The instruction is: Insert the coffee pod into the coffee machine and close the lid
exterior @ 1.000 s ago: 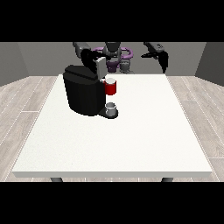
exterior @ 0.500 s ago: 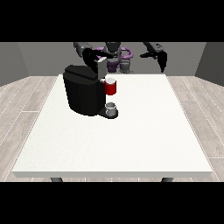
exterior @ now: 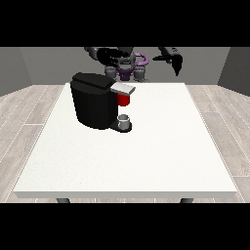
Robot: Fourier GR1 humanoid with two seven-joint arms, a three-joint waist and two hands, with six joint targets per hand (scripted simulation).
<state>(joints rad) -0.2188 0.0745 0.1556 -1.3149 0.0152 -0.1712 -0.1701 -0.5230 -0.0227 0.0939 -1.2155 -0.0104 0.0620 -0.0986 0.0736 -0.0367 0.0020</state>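
The coffee machine point(exterior: 95, 101) sits on the left of the table point(exterior: 161, 156), near the robot so it can reach. A grey thing point(exterior: 124, 120) rests on its base, maybe the pod. Both hands, the one at the view's left point(exterior: 108, 55) and the one at the view's right point(exterior: 172, 58), hang over the far edge; I cannot tell how their fingers lie.

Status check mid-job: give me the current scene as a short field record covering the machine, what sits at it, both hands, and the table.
coffee machine: black, upright on the table's far left part
lid: grey flap sticking out over the brew area
red thing at the machine: under the lid
grey thing: on the machine's base, cannot tell if it is the pod
hand at the view's left: raised behind the machine, touching nothing
hand at the view's right: raised above the table's far edge, holding nothing
table: white, large
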